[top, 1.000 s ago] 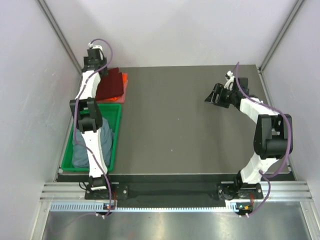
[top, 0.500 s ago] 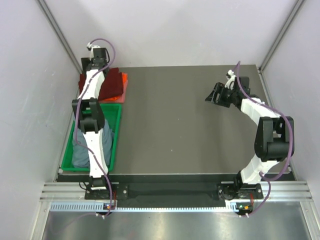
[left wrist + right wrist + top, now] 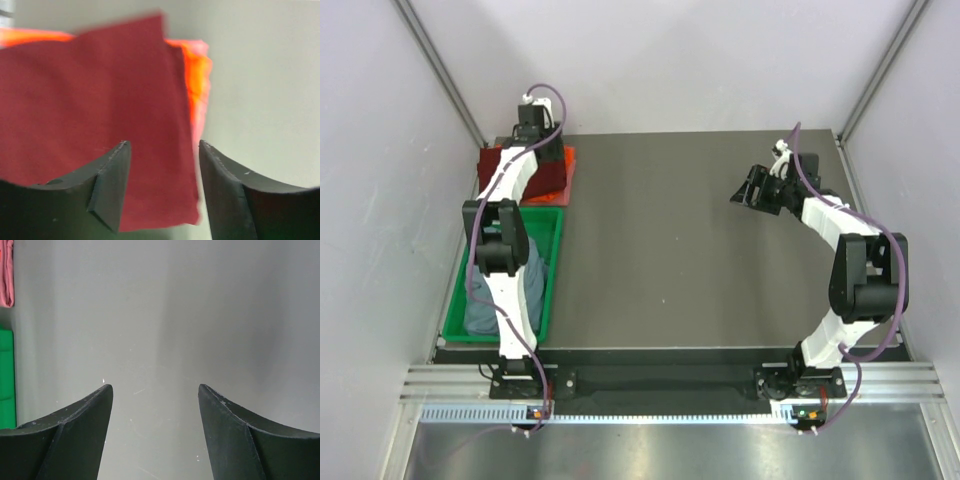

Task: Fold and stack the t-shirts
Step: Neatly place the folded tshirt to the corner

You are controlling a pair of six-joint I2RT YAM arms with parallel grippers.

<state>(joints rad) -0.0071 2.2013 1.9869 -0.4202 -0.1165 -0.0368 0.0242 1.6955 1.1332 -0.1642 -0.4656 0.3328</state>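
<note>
A folded maroon t-shirt (image 3: 498, 165) lies on a folded orange t-shirt (image 3: 567, 160) at the table's far left corner. In the left wrist view the maroon shirt (image 3: 95, 100) fills the left and middle of the frame with the orange one (image 3: 197, 80) showing along its right edge. My left gripper (image 3: 542, 150) is open and empty above this stack; its jaws (image 3: 162, 150) stand apart over the maroon cloth. A grey-blue t-shirt (image 3: 485, 305) lies crumpled in the green tray (image 3: 552, 270). My right gripper (image 3: 748, 190) is open and empty over bare table (image 3: 155, 390) at the far right.
The green tray stands along the table's left edge, just in front of the folded stack. White walls close in the left, right and back sides. The left arm reaches over the tray.
My left gripper has moved right across the folded stack, uncovering the maroon shirt's left part. The right arm has not moved.
</note>
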